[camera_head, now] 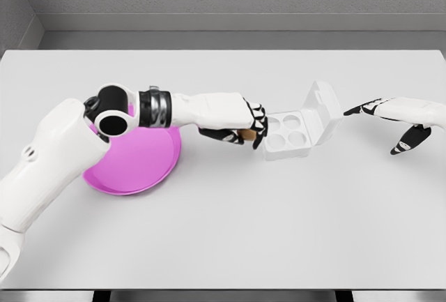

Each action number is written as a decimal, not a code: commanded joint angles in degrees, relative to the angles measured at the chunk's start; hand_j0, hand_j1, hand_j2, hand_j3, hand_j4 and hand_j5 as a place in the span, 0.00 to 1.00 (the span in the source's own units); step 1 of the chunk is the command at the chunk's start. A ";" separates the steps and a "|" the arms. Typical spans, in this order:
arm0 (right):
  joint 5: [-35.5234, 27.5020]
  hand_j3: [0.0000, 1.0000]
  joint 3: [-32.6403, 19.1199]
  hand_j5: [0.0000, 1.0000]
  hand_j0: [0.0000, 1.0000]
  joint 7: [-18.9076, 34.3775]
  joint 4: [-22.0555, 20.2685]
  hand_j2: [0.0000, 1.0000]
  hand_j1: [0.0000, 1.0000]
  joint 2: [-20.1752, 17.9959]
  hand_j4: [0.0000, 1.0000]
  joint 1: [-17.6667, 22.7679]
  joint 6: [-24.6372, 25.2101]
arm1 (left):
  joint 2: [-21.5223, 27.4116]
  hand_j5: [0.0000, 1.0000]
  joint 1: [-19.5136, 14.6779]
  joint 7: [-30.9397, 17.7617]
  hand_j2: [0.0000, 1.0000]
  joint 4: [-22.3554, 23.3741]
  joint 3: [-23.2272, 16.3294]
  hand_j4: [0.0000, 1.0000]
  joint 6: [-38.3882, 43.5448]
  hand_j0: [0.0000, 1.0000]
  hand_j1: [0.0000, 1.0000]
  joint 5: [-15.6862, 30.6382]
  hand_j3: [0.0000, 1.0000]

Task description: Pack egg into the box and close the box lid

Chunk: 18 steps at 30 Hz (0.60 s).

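Note:
A white egg box lies open at the middle right of the table, its lid tilted up and back to the right. Its round cups look empty. My left hand hovers just left of the box, fingers curled around a brown egg that shows only as a small patch between them. My right hand hangs to the right of the lid, fingers spread, apart from the box.
A pink plate sits at the left, partly under my left forearm. The grey table runs to a wall at the back.

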 commanded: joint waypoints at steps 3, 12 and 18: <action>-0.30 1.00 -0.03 1.00 1.00 -0.02 0.01 1.00 1.00 -0.08 1.00 0.00 0.12 | -1.62 0.41 -0.35 0.03 0.41 1.69 -0.01 0.41 0.17 0.41 0.41 1.44 0.41; -0.30 1.00 -0.12 1.00 1.00 -0.02 0.18 1.00 1.00 -0.08 1.00 0.00 0.12 | -4.78 0.41 -1.05 0.03 0.41 6.08 -0.01 0.41 0.17 0.41 0.41 3.12 0.41; -0.30 1.00 -0.21 1.00 1.00 -0.02 0.36 1.00 1.00 -0.08 1.00 0.00 0.21 | -6.81 0.41 -2.02 0.03 0.41 8.19 0.16 0.41 0.17 0.41 0.41 3.47 0.41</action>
